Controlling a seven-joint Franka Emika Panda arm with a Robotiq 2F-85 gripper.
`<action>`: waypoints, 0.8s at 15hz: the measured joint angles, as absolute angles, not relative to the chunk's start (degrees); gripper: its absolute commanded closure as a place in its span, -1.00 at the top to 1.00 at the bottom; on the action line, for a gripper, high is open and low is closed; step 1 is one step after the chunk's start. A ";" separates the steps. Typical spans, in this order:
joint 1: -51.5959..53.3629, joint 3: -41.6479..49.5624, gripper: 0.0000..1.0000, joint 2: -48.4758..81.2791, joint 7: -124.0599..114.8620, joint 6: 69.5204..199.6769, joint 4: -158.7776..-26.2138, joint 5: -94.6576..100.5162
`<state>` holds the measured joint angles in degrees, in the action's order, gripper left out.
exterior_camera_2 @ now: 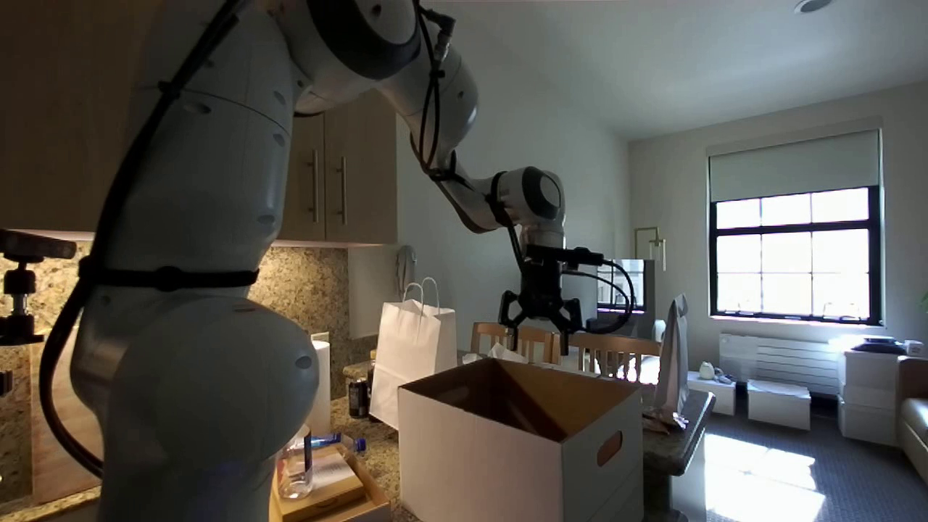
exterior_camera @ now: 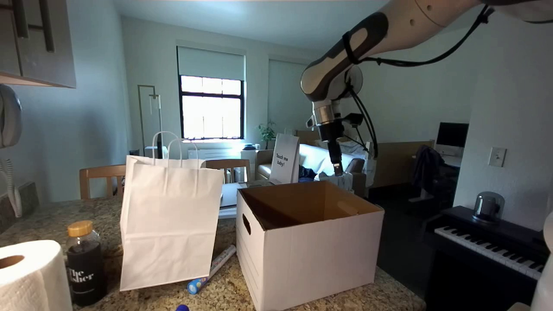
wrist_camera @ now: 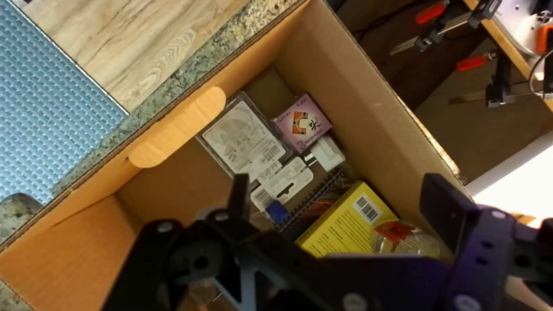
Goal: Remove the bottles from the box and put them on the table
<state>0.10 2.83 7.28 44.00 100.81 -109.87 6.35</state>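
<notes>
1. Clear plastic bottle (wrist_camera: 273, 212), blue-capped, is resting inside the white carton (exterior_camera: 319, 259), mostly hidden.
2. Gripper (wrist_camera: 337, 183) is hovering above, jaws spread wide, holding nothing.
3. Likely light, slick, squeezable; cap (wrist_camera: 278, 211) is probably offering the firmest hold.

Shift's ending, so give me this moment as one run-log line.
claw: open, empty, above white cardboard box; blue-capped plastic bottle: inside it, ungrasped

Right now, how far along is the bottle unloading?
Done: possibly some; in an exterior view, bottles sit outside the box, though whether they came from it can't be told.
In hand: nothing; the gripper is open above the box.
Left: in the wrist view, what look like a blue-capped bottle and a red-marked bottle are inside, to go on the table.
</notes>
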 measured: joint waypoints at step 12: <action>-0.18 -0.21 1.00 14.87 44.00 101.35 -107.31 6.14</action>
